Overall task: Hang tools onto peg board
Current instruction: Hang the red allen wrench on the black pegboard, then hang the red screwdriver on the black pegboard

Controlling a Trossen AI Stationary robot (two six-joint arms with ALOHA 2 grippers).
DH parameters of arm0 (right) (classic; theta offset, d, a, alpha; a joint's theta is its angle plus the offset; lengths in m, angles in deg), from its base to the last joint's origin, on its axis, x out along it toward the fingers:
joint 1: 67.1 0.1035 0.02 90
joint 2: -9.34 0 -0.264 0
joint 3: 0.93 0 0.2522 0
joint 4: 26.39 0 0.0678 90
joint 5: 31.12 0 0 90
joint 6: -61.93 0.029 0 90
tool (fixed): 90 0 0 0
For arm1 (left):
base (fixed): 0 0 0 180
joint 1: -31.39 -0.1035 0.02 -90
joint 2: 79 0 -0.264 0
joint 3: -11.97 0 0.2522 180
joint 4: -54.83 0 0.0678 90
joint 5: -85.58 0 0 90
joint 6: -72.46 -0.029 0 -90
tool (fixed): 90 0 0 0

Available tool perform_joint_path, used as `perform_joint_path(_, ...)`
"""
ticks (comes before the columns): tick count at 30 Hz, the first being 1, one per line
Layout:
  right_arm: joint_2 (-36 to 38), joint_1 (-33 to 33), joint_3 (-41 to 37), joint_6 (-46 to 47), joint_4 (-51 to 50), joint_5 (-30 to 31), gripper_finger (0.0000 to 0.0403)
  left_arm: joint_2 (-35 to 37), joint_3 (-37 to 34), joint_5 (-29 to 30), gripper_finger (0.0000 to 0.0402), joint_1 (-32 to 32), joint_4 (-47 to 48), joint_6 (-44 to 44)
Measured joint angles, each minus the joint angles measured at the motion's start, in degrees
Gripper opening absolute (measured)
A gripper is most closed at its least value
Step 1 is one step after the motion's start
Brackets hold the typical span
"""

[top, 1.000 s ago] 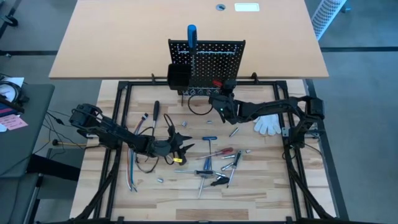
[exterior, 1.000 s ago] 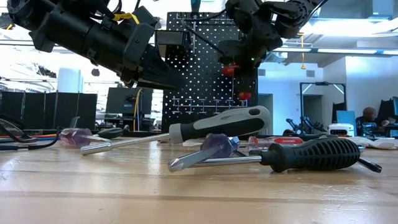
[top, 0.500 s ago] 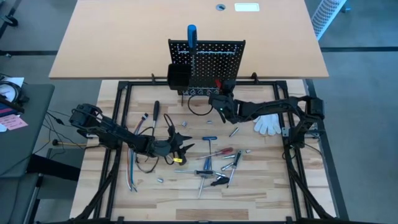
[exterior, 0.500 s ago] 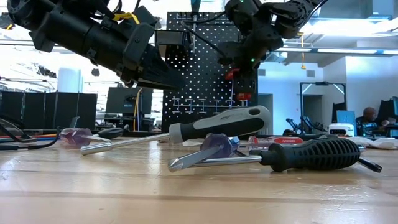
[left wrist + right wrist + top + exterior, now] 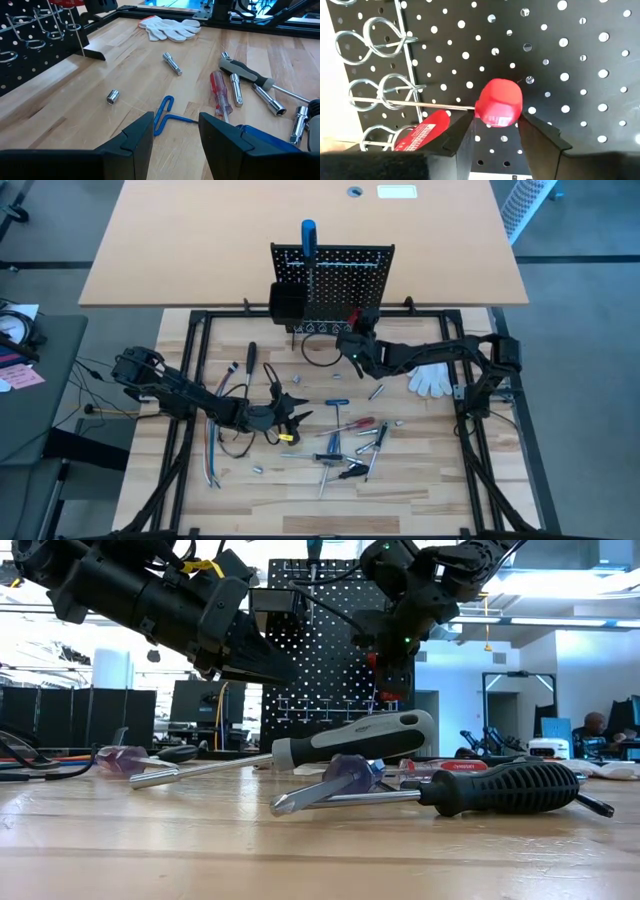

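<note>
Left arm: we wait low over the table, in front of the board's left part; the left claw (image 5: pixel 290 408) hangs above the loose tools, fingers parted with bare wood showing between them in its wrist view, holding nothing. We judge it parks here to stay clear of the hanging work.

Cables: a loose bundle (image 5: pixel 215 450) lies beside the left arm, left of the board; not ours to hang.

Bin: a black box (image 5: pixel 287 302) sits on the board's left side, with a blue handle (image 5: pixel 308 232) standing up at the top rail.

Board: upright at the back edge of the table, wire loops (image 5: pixel 380 37) running in a row across its face, there to take tool shafts.

Red screwdriver: its handle (image 5: pixel 499 104) is against the board's right part, shaft (image 5: pixel 415 104) laid across the loops, so we judge it is being threaded or seated.

Right claw: pressed up to the board's front (image 5: pixel 495 127), fingers partly open on either side of the red handle; whether they still pinch it, we cannot tell.

Tools: screwdrivers, sockets and a blue hex key (image 5: pixel 162 114) lie scattered on the table in front of the board, still to hang.

Glove: a white glove (image 5: pixel 432 381) lies right of the board, under the right arm.
</note>
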Motion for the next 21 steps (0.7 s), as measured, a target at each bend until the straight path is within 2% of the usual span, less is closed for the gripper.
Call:
perform_joint_path(9,0.0,-0.4,0.0,-4.1,4.9,2.2,0.0084,0.0,0.0,0.0,0.0151,0.0,0.0,0.0)
perform_joint_path(21,0.0,-0.2,0.0,-4.0,1.6,1.4,0.0005,0.0,0.0,0.0,0.0151,0.0,0.0,0.0)
